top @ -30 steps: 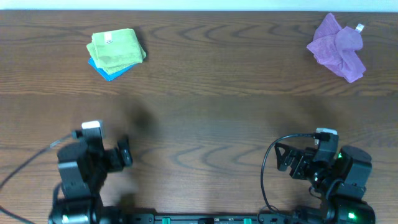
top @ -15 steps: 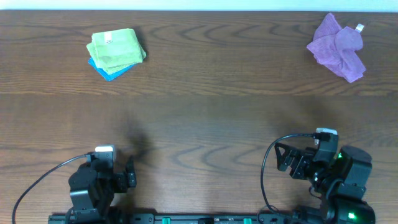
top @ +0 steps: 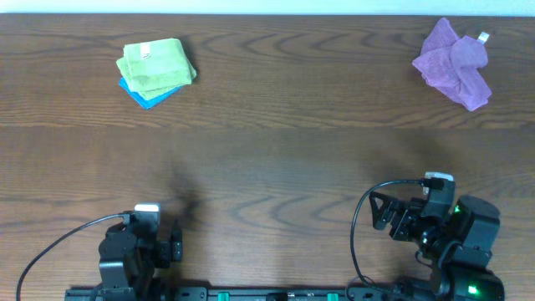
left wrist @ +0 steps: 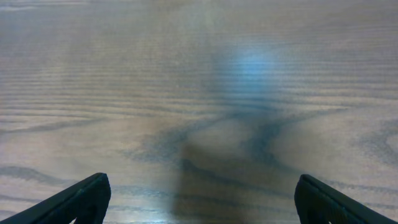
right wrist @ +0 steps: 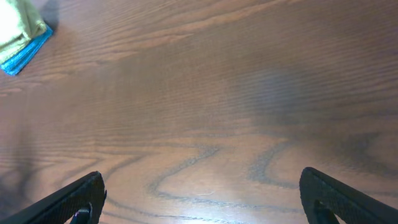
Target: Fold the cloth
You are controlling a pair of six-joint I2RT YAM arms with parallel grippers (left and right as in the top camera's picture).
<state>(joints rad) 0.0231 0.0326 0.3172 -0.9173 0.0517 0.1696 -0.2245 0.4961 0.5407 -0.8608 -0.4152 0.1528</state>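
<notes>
Crumpled purple cloth sits at the far right corner of the tabletop, overhead only; neither wrist view catches it. Right wrist view shows green folded cloth on blue cloth, far left corner. Left tool and right tool both spread wide, empty. Left tool has pulled back to the near edge since earlier; right tool and cloths unchanged.

A: Legible text, labels or numbers, any view?

B: None. The white tag on the green cloth, far left, and the pale tag on the purple cloth, far right, are too small to read.
</notes>
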